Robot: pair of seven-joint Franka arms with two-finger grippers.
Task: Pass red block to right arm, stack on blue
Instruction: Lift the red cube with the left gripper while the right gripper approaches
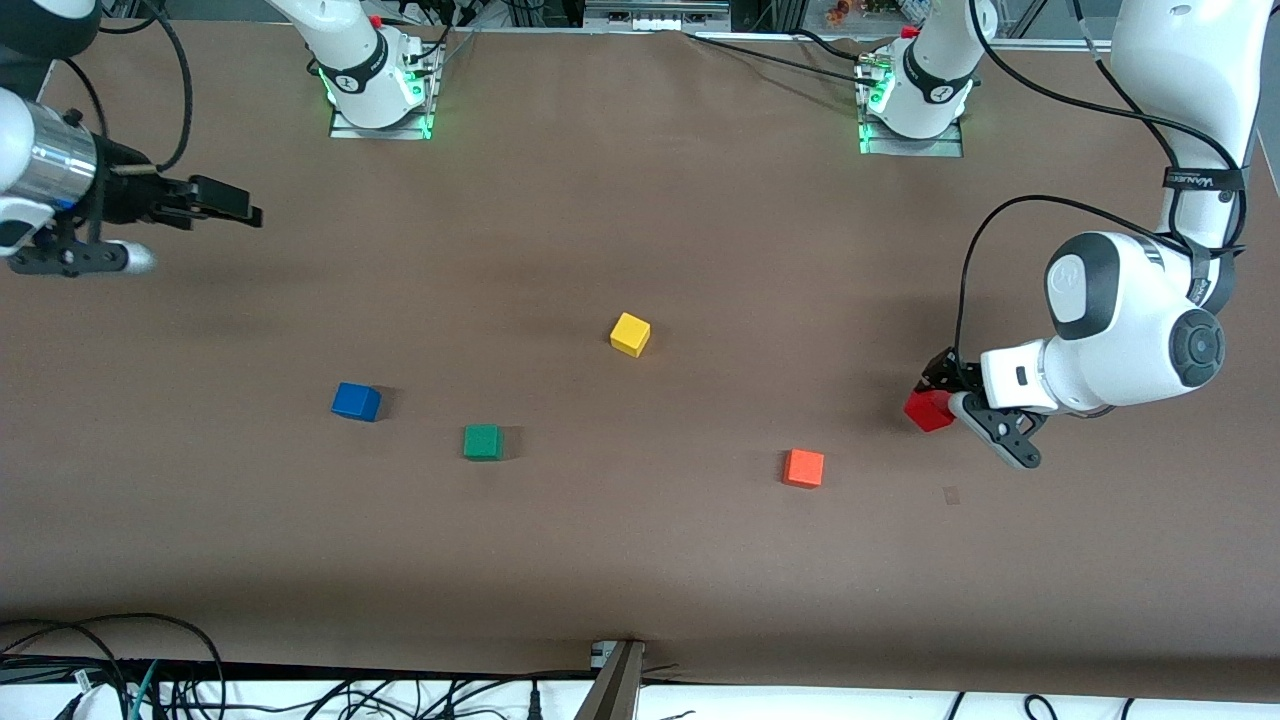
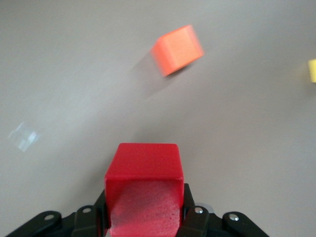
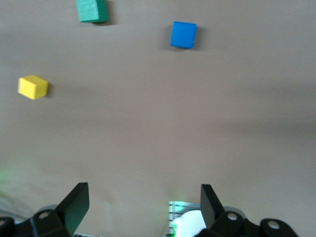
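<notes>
My left gripper (image 1: 942, 396) is shut on the red block (image 1: 929, 411), well above the table near the left arm's end. In the left wrist view the red block (image 2: 143, 180) sits between the black fingers (image 2: 193, 219). The block does not touch the table. The blue cube (image 1: 356, 401) lies on the table toward the right arm's end, and also shows in the right wrist view (image 3: 183, 34). My right gripper (image 1: 232, 206) is open and empty, up in the air over the right arm's end of the table, its fingers (image 3: 76, 202) wide apart.
An orange cube (image 1: 804, 468) lies near the red block, nearer the front camera, and also shows in the left wrist view (image 2: 177, 49). A green cube (image 1: 483, 441) lies beside the blue one. A yellow cube (image 1: 630, 333) sits mid-table. Both arm bases (image 1: 380, 95) stand along the table's top edge.
</notes>
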